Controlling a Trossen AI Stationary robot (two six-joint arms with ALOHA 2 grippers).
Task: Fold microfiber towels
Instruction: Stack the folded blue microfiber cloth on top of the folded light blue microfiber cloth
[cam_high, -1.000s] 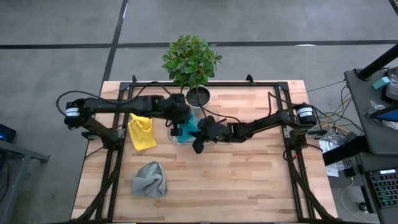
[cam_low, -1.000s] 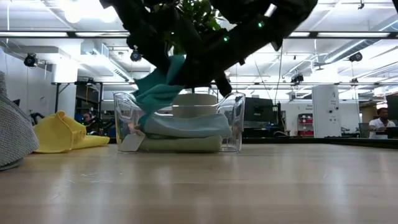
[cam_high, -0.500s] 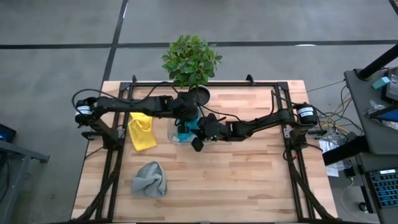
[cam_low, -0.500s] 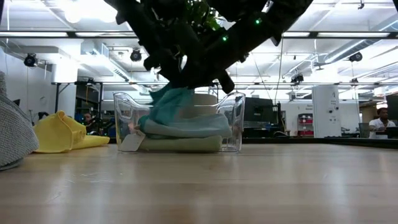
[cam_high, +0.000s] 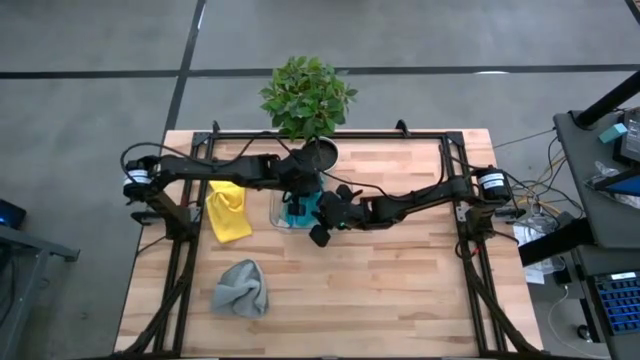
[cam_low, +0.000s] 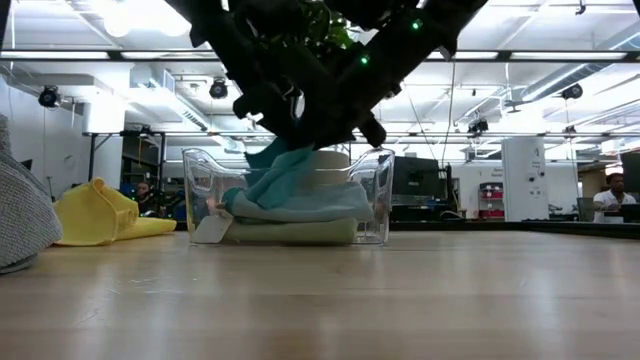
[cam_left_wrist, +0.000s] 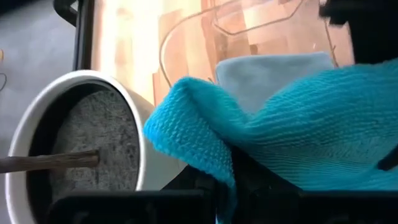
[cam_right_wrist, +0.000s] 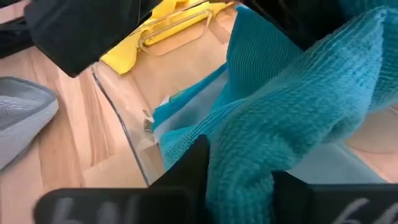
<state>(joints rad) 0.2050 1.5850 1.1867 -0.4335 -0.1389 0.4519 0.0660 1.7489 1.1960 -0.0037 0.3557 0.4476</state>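
Observation:
The teal towel (cam_high: 297, 208) is bunched over the clear plastic tray (cam_low: 372, 200), on top of a light blue towel (cam_low: 320, 208) that lies on a sage green towel (cam_low: 290, 232). My left gripper (cam_high: 299, 193) and my right gripper (cam_high: 318, 213) are both shut on the teal towel just above the tray. The yellow towel (cam_high: 228, 210) lies crumpled on the table left of the tray. The grey towel (cam_high: 242, 288) lies crumpled nearer the table's front edge. My left gripper pinches a bunched fold of the teal towel (cam_left_wrist: 205, 155) between its two fingers, coming from above. The cloth bulges out past the fingers and sags onto the light blue towel (cam_left_wrist: 273, 65) in the tray. My right gripper pinches another bunched part of the teal towel (cam_right_wrist: 249, 149) between its two fingers, slanting down from the table's right side. The cloth is slack, and its lower part rests on the stack in the tray.
A potted plant (cam_high: 307, 98) in a white pot (cam_left_wrist: 74, 143) stands just behind the tray, close to my left gripper. Bare wood lies at the table's right and front.
Both grippers have gone down toward the tray with the teal towel. It hung above the tray's left end a second ago and now sits bunched on the light blue towel inside the tray. My left gripper has also gone a little toward the table's right edge.

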